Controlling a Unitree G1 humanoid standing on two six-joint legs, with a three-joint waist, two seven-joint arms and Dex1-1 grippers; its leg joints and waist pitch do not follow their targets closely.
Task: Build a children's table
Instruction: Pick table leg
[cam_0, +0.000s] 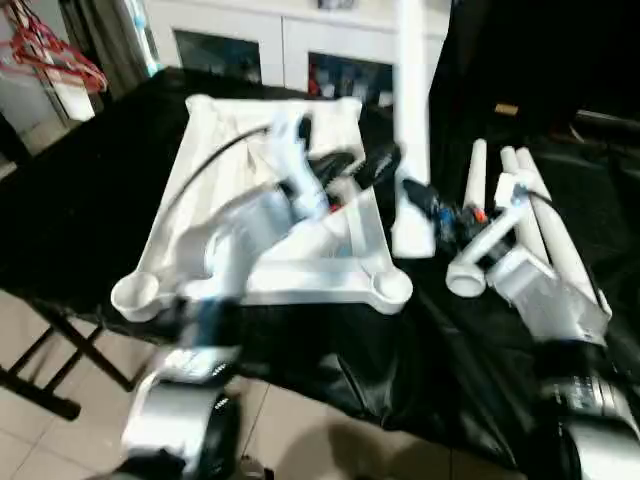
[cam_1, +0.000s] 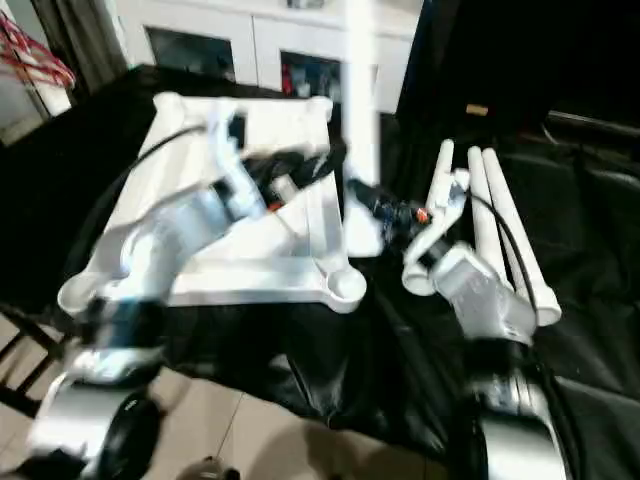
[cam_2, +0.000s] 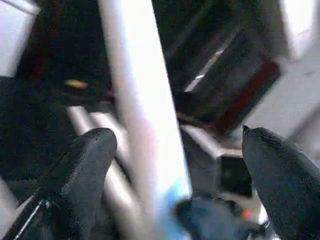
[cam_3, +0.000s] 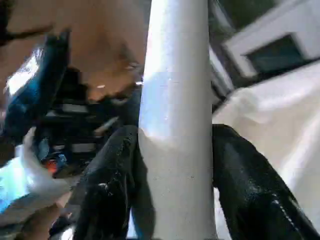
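The right pincer (cam_3: 175, 165) is closed on an upright tube leg (cam_3: 175, 100), one black finger (cam_3: 112, 185) pressed to each side of the tube, low on its length. In the head view that leg (cam_0: 411, 120) stands vertical just right of the tabletop's right edge, its foot apparently off the desk. The left pincer (cam_2: 175, 180) is spread wide with the same leg (cam_2: 145, 110) passing between its fingers (cam_2: 85, 165) and touching neither; it holds nothing.

The tabletop (cam_0: 262, 265) lies underside up on the black-covered desk (cam_0: 90, 210), left of centre, ribs showing, with round sockets at its corners. The near-right socket (cam_0: 390, 288) sits just near of the held leg's foot and looks the closest target; the near-left socket (cam_0: 135, 293) is open too. Three spare legs (cam_0: 525, 215) lie side by side on the desk to the right.

To do this step well, I would keep the leg plumb while carrying it over the chosen socket, since a tilted tube will catch on the rim. The open left pincer is well placed to close higher up and steady the tube. Then lower straight down and press, watching that the light top does not slide on the cloth.
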